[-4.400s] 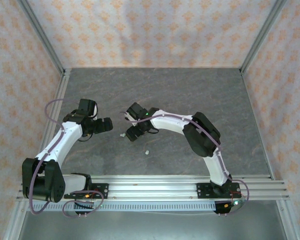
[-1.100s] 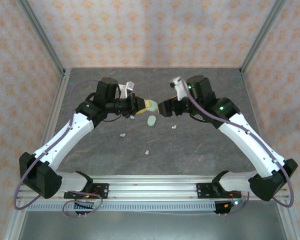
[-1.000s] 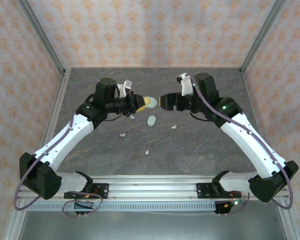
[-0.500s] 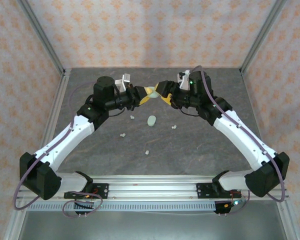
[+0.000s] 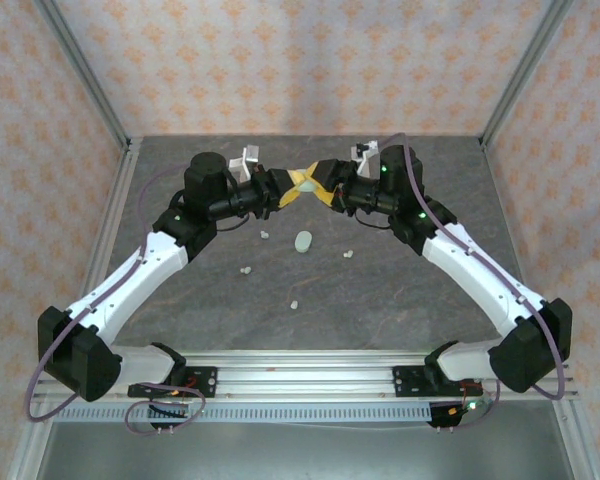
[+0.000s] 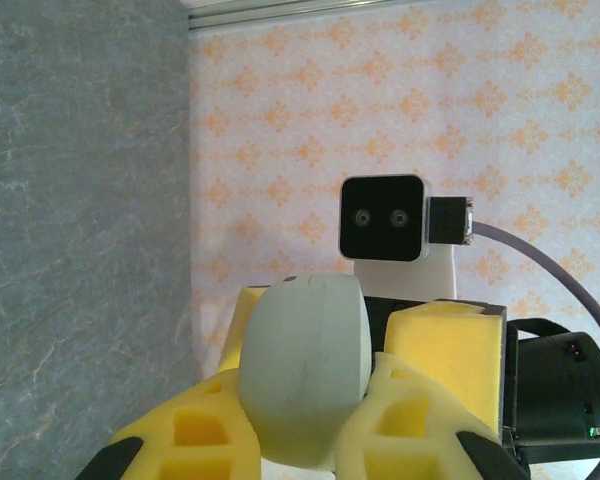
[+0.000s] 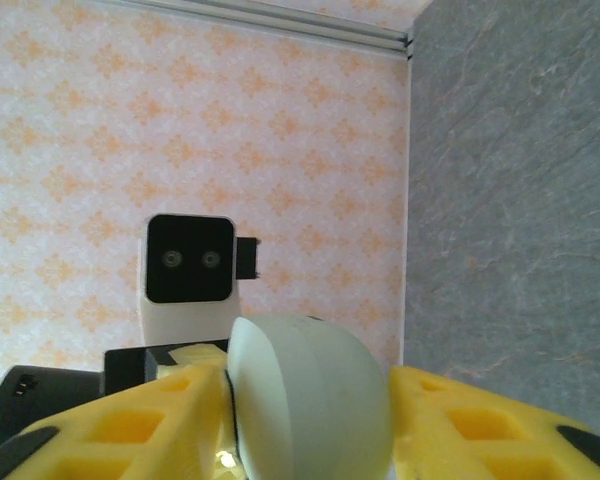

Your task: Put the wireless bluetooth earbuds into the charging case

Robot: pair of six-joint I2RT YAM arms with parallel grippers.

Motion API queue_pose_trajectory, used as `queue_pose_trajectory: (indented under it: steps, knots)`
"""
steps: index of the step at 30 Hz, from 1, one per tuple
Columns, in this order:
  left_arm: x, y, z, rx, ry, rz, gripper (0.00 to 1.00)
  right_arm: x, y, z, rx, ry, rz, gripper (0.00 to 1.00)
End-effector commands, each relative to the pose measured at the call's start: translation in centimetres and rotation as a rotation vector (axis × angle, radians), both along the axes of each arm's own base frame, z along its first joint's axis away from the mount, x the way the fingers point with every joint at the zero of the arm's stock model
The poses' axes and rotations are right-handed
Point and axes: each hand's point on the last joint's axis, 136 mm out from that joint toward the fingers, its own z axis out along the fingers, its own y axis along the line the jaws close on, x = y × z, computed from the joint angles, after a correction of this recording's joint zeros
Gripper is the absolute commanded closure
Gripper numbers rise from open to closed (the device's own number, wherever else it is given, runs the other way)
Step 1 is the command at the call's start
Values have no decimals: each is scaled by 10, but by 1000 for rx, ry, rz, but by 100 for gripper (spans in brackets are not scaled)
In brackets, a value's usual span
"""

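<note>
Four earbuds (image 5: 245, 270) loose on the table (image 5: 370, 300), scattered around its middle, all free of the grippers and on the near side of them: one left of a spare case (image 5: 303, 240) lying flat, one to its right, two nearer the front edge. Up towards the back edge, it's all about the other case (image 5: 304, 180), lifted clear of the table. The left gripper (image 5: 288, 190) has it from the left, jaws clamped tight, yellow pads (image 6: 380, 440) hugging the mint shell. From the right comes the right gripper (image 5: 322, 190), jaws at a middling width, a pad on each side of that same case and touching it. Two grippers nose to nose, one case between them
</note>
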Motion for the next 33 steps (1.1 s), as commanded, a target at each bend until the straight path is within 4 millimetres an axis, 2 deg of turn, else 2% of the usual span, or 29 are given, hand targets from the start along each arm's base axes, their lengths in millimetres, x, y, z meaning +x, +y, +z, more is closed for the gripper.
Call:
queue_pose_trajectory:
  steps: [1, 9, 13, 16, 19, 22, 26, 28, 30, 32, 33]
  knots:
    - [-4, -1, 24, -52, -71, -9, 100, -7, 4, 15, 63, -28, 41, 62]
    - [-3, -1, 19, -22, -63, -7, 100, -7, 5, 23, 105, -33, 51, 83]
    - [-5, 4, 14, 76, -90, -6, 82, -7, 3, 27, 122, -29, 54, 87]
    - [-6, 10, 13, 173, -148, -4, 63, -7, 0, 30, 129, -27, 51, 88]
    - [-7, 17, 14, 262, -205, -11, 53, -6, -7, 32, 129, -22, 47, 87]
    - [-9, 23, 20, 332, -293, -28, 48, -3, -19, 31, 122, -9, 34, 88]
    - [-16, 31, 38, 433, -522, -40, 45, -4, -31, 33, 103, -4, 34, 88]
    - [-28, 32, 57, 483, -761, -58, 43, -9, -33, 34, 87, -3, 55, 88]
    - [-46, 30, 65, 539, -1016, -95, 40, -14, -32, 34, 68, 0, 84, 87]
    - [-63, 27, 56, 606, -1188, -164, 35, -20, -31, 32, 48, 2, 111, 87]
    - [-64, 28, 48, 650, -1199, -194, 33, -22, -31, 30, 38, 3, 122, 87]
